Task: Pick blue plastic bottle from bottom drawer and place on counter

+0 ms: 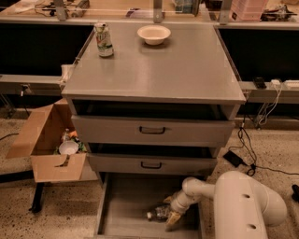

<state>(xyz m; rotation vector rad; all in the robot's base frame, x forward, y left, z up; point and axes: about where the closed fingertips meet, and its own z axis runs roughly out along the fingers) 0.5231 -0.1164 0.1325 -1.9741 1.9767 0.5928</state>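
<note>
The bottom drawer [122, 205] is pulled open below two shallower drawers with black handles. The blue plastic bottle [159, 214] lies on its side on the drawer floor, right of centre, white cap to the left. My gripper [170, 215] reaches down into the drawer from my white arm at the lower right. Its tan fingers sit at the bottle's right end, one above and one below it. The counter [154, 70] is the grey cabinet top.
A green-and-white can [103, 40] and a white bowl [153, 34] stand at the counter's back. An open cardboard box [49, 140] with items sits on the floor left of the cabinet. Cables [247, 144] trail on the floor at the right. A wooden bench [140, 9] runs behind.
</note>
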